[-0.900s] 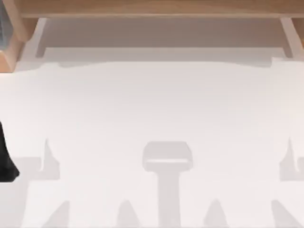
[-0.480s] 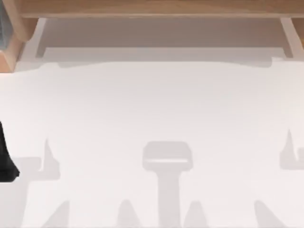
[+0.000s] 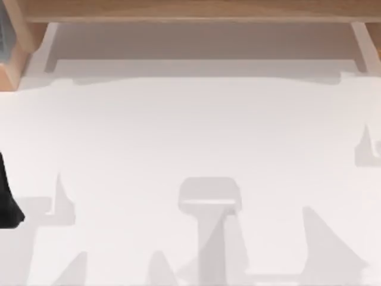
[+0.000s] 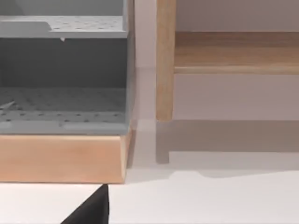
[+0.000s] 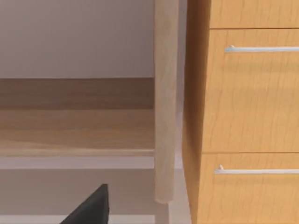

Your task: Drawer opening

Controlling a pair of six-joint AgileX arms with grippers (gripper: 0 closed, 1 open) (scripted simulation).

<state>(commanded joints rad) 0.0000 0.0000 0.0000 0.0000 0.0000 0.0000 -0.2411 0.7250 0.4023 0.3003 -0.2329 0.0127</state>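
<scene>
A light wooden cabinet holds two drawers, seen in the right wrist view. The upper drawer [image 5: 252,98] has a thin silver handle [image 5: 261,48]. The lower drawer [image 5: 252,198] carries a handle [image 5: 257,171] of the same kind. Both fronts sit flush with the cabinet. One black fingertip [image 5: 91,207] of my right gripper pokes in some way short of the cabinet, touching nothing. In the left wrist view a black fingertip [image 4: 93,207] of my left gripper hangs over the white table. A dark part of my left arm [image 3: 7,199] sits at the table's left edge.
A wooden shelf [image 3: 190,11] on pale posts runs along the far side of the white table [image 3: 190,131]. A wooden post [image 5: 166,102] stands just beside the cabinet. A grey perforated rack [image 4: 63,70] on a wooden base [image 4: 60,158] stands at the far left.
The shadows on the table's right side have shifted, one toward the far edge and the lower ones leftward and larger, so my right arm is moving. The left arm is still.
</scene>
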